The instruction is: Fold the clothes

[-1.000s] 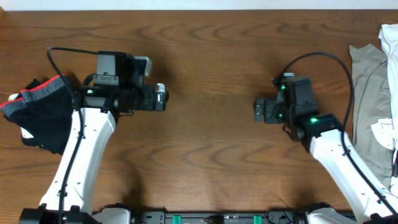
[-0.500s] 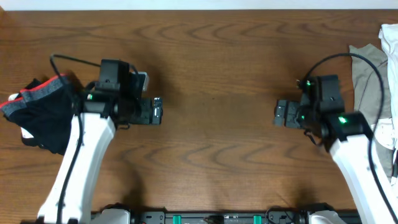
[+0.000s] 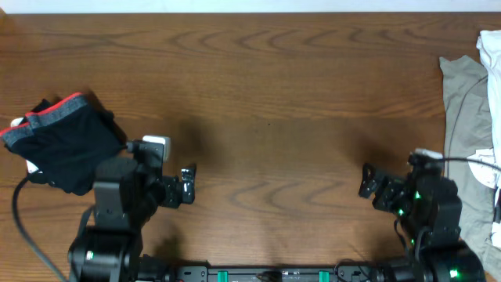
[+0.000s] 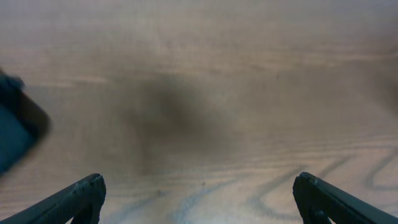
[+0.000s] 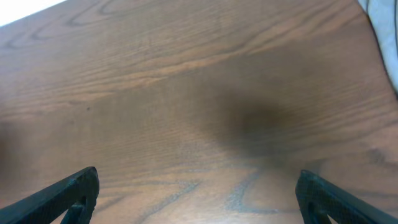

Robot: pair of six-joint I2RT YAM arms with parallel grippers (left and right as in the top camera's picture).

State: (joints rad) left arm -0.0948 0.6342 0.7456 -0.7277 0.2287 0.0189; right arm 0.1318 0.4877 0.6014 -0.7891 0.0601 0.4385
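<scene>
table (image 3: 266, 94): brown wood, bare across the middle between the two arms.
beige-grey tops (image 3: 463, 117): loose unfolded pile at the far right edge, partly out of view; a corner showed at the top right of the right wrist view.
white piece (image 3: 490, 47): lay on the same right-hand pile; print too small to tell.
black pants (image 3: 63, 145): compact bundle at the left, grey red-edged waistband (image 3: 55, 110) on its far side; looked folded, a judgement only.
left gripper (image 3: 186, 186): raised at the near side, right of the pants and apart from them; jaws spread wide, nothing between them, only wood in the left wrist view.
right gripper (image 3: 369, 182): near side, left of the tops and apart from them; jaws spread wide, nothing held.
task state: one garment seemingly done, right pile not yet started.
risk 1: the right gripper could pinch several layers at once, since the tops and white piece overlap, and drag the whole pile.
risk 2: cloth hanging past the right edge could slide off the table if pulled from the wrong end.
risk 3: the left arm, just beside the pants, could brush the bundle and undo it when swinging out.
risk 4: both arms meeting over the middle could collide.
</scene>
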